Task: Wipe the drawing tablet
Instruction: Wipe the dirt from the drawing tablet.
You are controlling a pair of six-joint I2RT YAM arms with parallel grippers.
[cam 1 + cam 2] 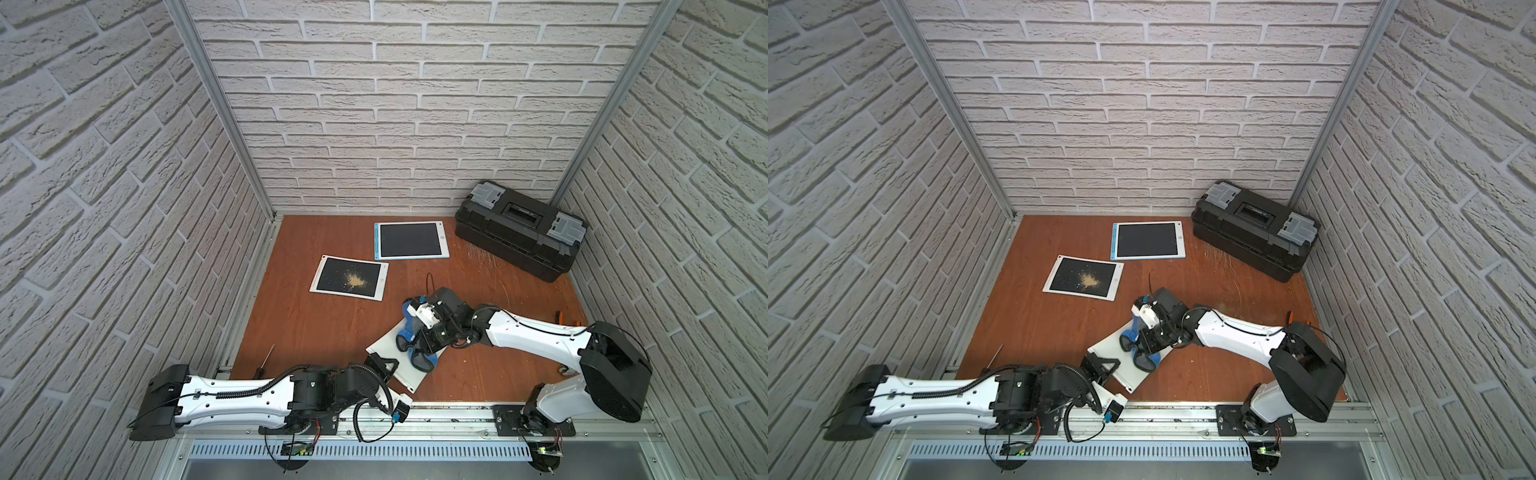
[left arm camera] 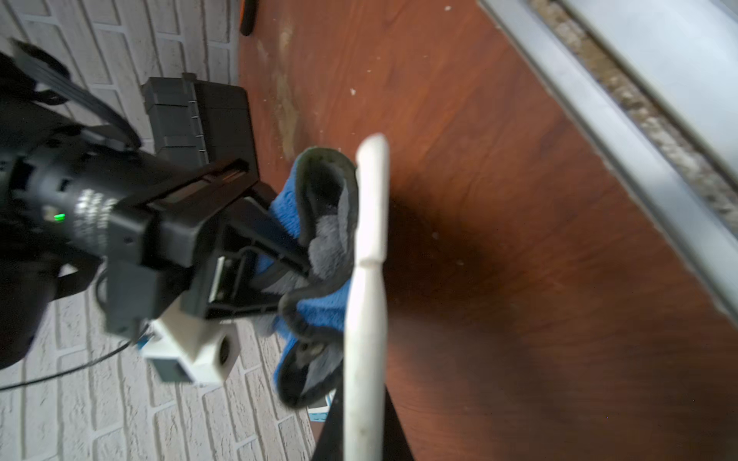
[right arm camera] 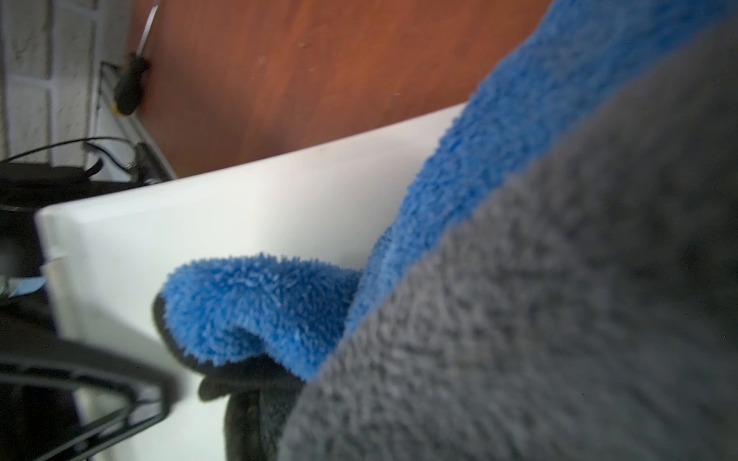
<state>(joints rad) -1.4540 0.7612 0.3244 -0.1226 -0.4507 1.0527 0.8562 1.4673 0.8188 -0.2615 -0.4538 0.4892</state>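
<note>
White plastic drawing tablet: held off the brown wood-grain worktop at its near middle, tilted, with a plain white face turned up in both top views; it is seen edge-on in the left wrist view.
Handling: it is judged stiff, thin and light. The smooth shell is probably slippery, and the screen side is likely to be marked or flexed by hard point pressure, so force is best spread through the cloth.
Where to hold: the frame at a corner or short edge, clear of the face being wiped; that is where it is gripped now.
Blue and grey microfibre cloth: soft and bunched, laid against the tablet's white face; little scratching is to be expected from it.
Left gripper: the jaws are pressed together on the tablet's near edge, by a corner, and the tablet is carried there.
Left arm pose: laid low along the metal front rail, wrist bent toward the tablet.
Right gripper: the jaws are pinching the cloth, which is pushed onto the face.
Right arm pose: extended from the right, forearm low, wrist turned down onto the tablet.
Other tablets: a white-framed tablet with tan dust and a blue-edged tablet lie flat farther back, well apart from both arms.
Risk: under wiping pressure the tablet could be twisted out of a grip taken so near a corner.
</note>
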